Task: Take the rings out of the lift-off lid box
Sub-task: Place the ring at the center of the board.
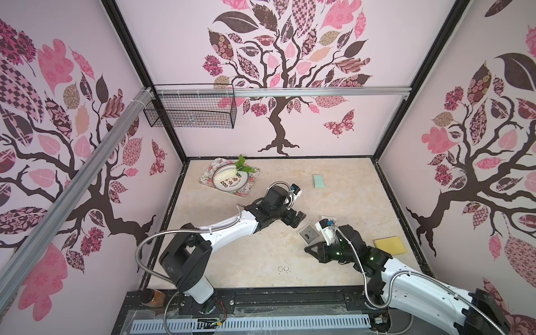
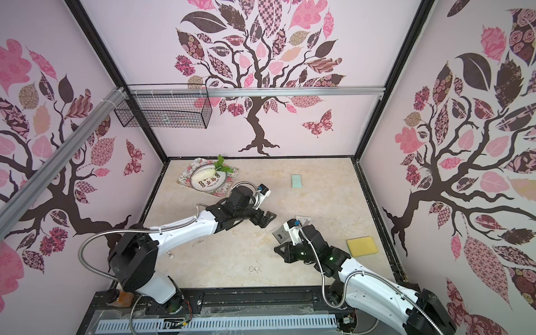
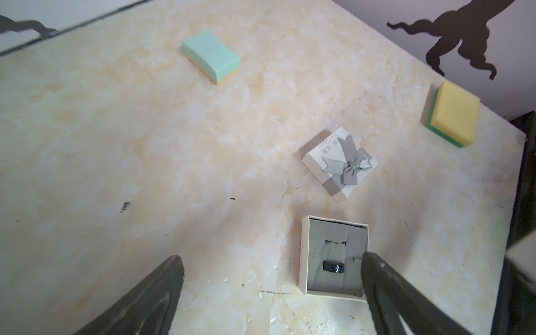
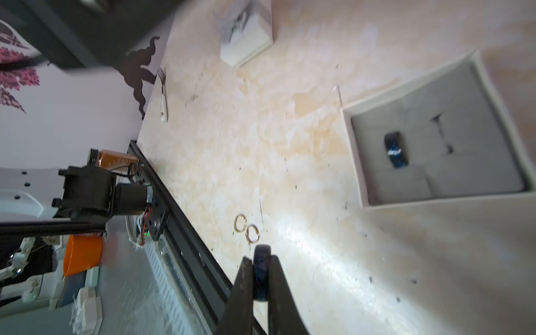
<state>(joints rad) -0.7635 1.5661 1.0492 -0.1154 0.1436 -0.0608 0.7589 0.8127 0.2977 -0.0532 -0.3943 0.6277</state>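
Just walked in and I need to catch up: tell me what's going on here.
The right hand is shut on a black ring, close to two thin rings lying on the table. The box stands open with its lid beside it, and another black ring sits in its padding. The left hand is open by the box, holding nothing.

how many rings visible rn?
4. Two thin rings side by side on the table; one black ring in the open box; a second black ring pinched between the jaws of the right gripper. More may be hidden.
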